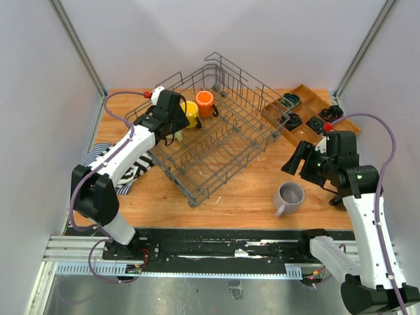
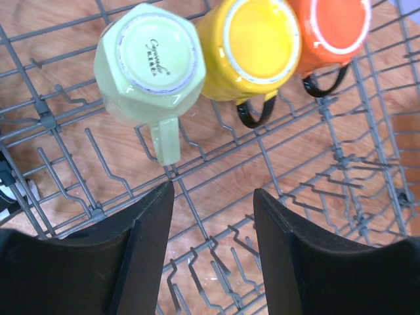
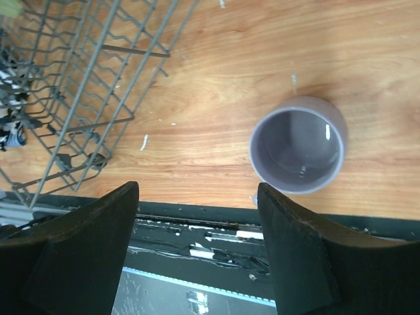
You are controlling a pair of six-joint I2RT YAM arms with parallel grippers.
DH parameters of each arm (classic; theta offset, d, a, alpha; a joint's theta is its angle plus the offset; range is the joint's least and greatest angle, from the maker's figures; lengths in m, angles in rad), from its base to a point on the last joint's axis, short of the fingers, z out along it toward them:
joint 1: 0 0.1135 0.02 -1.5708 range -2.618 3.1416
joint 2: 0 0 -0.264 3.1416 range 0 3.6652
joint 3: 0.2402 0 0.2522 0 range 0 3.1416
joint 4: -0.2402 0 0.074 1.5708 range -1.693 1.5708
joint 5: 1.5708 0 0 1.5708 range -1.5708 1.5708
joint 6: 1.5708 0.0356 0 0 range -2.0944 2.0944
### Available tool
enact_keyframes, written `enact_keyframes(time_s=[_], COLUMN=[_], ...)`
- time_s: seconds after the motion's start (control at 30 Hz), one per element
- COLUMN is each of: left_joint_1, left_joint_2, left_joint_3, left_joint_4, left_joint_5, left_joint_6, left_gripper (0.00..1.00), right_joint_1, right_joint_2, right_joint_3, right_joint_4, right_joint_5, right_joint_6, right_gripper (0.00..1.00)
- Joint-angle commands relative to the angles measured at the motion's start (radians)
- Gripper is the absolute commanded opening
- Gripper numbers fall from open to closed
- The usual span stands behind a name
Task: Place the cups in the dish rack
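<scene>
The grey wire dish rack stands on the wooden table, left of centre. Three cups sit upside down in a row at its far left corner: cream, yellow and orange. From above, the yellow cup and the orange cup show. My left gripper hovers open over the rack wires just beside the cream cup, holding nothing. A lavender cup stands upright on the table near the front edge. My right gripper is open and empty, raised near that cup.
A brown wooden compartment tray with black coils lies at the back right. A striped cloth lies left of the rack under the left arm. The black base rail runs along the table's near edge.
</scene>
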Motion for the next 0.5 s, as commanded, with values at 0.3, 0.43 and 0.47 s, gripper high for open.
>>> enact_keyframes(time_s=[0.3, 0.43, 0.47], left_joint_1=[-0.008, -0.007, -0.007], left_joint_2=[-0.232, -0.287, -0.307], left_joint_3=[0.054, 0.013, -0.005], left_joint_4=[-0.058, -0.073, -0.067], left_joint_5=[0.277, 0.355, 0.364], left_joint_6=[0.165, 0.195, 0.195], left_gripper=[0.57, 0.57, 0.57], right_joint_1=[-0.132, -0.227, -0.252], right_joint_2=[-0.077, -0.078, -0.070], right_joint_3=[-0.014, -0.040, -0.045], right_joint_4=[-0.198, -0.200, -0.198], right_joint_5=[0.191, 0.188, 0.186], right_joint_6=[-0.058, -0.053, -0.057], right_gripper=[0.75, 0.73, 0.73])
